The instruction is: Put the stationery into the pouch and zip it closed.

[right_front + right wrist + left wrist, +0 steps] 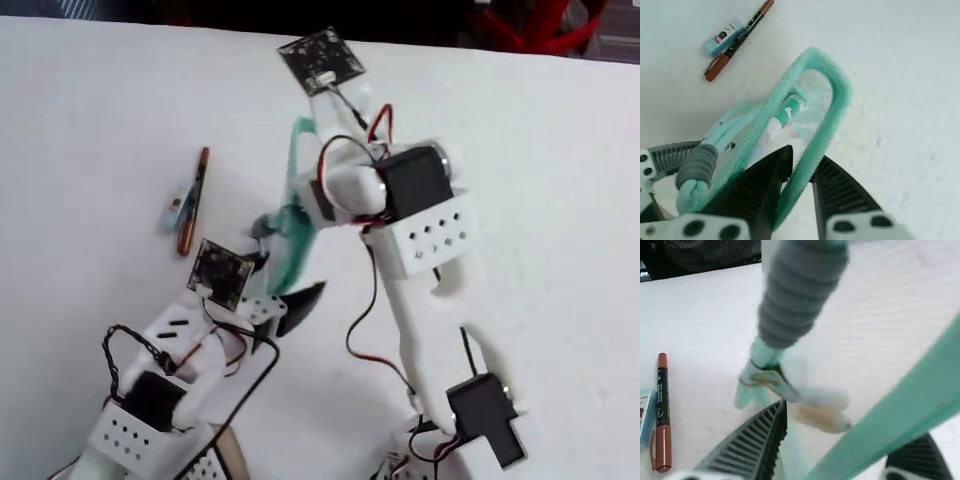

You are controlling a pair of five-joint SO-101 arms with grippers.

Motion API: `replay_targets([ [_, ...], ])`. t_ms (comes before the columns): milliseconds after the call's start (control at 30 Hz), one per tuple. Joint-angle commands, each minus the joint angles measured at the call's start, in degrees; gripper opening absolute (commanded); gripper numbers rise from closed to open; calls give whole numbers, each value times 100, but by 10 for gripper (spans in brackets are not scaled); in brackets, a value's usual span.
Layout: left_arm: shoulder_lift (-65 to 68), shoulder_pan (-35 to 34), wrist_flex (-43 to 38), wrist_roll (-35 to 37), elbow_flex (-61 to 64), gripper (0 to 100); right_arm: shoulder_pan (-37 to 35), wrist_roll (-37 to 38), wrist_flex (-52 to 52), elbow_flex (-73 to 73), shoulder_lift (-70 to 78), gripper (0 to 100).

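Note:
The pouch (827, 107) is clear with a teal zipper edge and a grey ribbed loop (696, 166); its mouth gapes open. It hangs lifted off the table (90, 120), and my right gripper (802, 161) is shut on its zipper edge. A teal-and-white tube (787, 111) lies inside. My left gripper (840, 452) stands open at the pouch's lower end (290, 250), the teal edge (890, 415) passing between its fingers (757, 442). A brown marker (193, 200) and a small blue eraser (176, 211) lie together on the table, left of the pouch.
Both arms crowd the middle of the table, the right one crossing over the pouch. Bare white tabletop spreads at the left and far right. Red and dark objects stand beyond the table's far edge (520, 48).

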Motion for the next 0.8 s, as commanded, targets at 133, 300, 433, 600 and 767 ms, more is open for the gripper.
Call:
replay_targets([
  [133, -40, -4, 2435, -62, -2198, 376, 901, 1785, 57, -1415, -207, 18],
  [300, -40, -664, 2629, -774, -2532, 381, 1095, 2910, 57, -1758, -207, 18],
  [433, -40, -1437, 2189, -791, -2426, 381, 1051, 3868, 48, -1767, -207, 18],
  [600, -40, -1763, 1538, -791, -1978, 381, 1015, 4308, 48, -1741, -119, 18],
  [767, -31, -1842, 1415, -519, -1952, 381, 980, 4325, 57, -1732, 215, 18],
])
